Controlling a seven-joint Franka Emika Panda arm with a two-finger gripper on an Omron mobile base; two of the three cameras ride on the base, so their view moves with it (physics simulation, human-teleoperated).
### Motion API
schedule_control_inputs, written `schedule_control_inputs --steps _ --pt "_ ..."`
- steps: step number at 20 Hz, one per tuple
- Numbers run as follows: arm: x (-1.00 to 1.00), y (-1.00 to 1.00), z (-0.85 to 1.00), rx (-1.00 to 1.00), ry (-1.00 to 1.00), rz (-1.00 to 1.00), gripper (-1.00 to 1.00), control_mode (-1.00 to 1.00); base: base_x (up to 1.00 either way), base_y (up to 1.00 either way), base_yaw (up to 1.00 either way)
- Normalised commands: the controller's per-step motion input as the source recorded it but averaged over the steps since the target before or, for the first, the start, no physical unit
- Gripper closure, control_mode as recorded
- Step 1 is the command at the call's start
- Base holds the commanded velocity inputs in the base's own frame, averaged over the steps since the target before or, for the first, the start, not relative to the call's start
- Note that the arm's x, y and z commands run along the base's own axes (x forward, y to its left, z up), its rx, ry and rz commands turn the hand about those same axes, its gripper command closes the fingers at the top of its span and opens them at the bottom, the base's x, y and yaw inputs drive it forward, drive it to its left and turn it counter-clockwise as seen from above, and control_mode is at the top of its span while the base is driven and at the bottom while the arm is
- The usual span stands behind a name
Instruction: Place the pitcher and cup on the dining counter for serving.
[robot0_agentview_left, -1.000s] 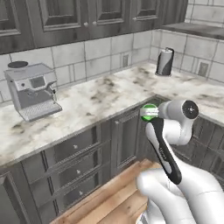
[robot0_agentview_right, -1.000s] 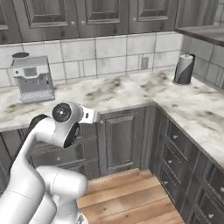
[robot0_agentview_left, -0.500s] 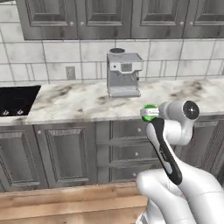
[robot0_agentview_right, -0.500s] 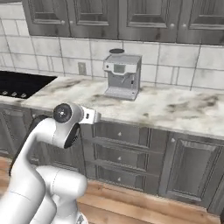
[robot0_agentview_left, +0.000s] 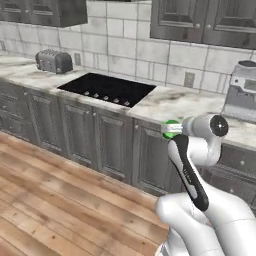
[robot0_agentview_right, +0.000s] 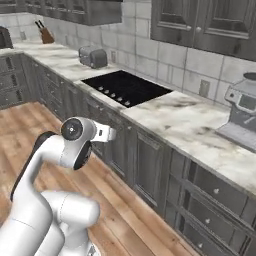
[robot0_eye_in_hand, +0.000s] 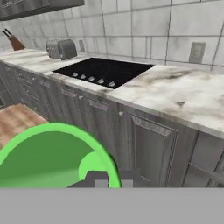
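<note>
The cup (robot0_agentview_left: 171, 129) is small and bright green, held at chest height in front of the wall counter's cabinets. My gripper (robot0_agentview_left: 176, 129) is shut on the cup at the end of the folded white arm. In the hand view the cup's green rim (robot0_eye_in_hand: 52, 157) fills the lower left, with my gripper (robot0_eye_in_hand: 109, 181) closed at its edge. In the right base view the hand (robot0_agentview_right: 106, 134) points toward the cabinets. The pitcher and the dining counter are out of view.
A marble wall counter (robot0_agentview_left: 172, 102) runs across, with a black cooktop (robot0_agentview_left: 107, 87), a toaster (robot0_agentview_left: 54, 61) at the left and a coffee machine (robot0_agentview_left: 242, 92) at the right. A knife block (robot0_agentview_right: 45, 35) stands far left. Wooden floor (robot0_agentview_left: 60, 200) lies open below.
The whole picture has shifted: the base has turned, sweeping from the coffee machine to the cooktop and toaster. The arm keeps the same pose, with the green cup still in its grip.
</note>
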Motion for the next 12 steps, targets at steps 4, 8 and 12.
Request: schedule_control_inputs --steps 4,8,12 --pt "0.0 0.0 0.0 0.0 0.0 0.0 1.0 1.0 0.0 -0.02 0.93" --pt "0.0 0.0 0.0 0.0 0.0 0.0 1.0 1.0 0.0 -0.03 0.89" --pt "0.0 0.0 0.0 0.0 0.0 0.0 1.0 1.0 0.0 -0.04 0.9"
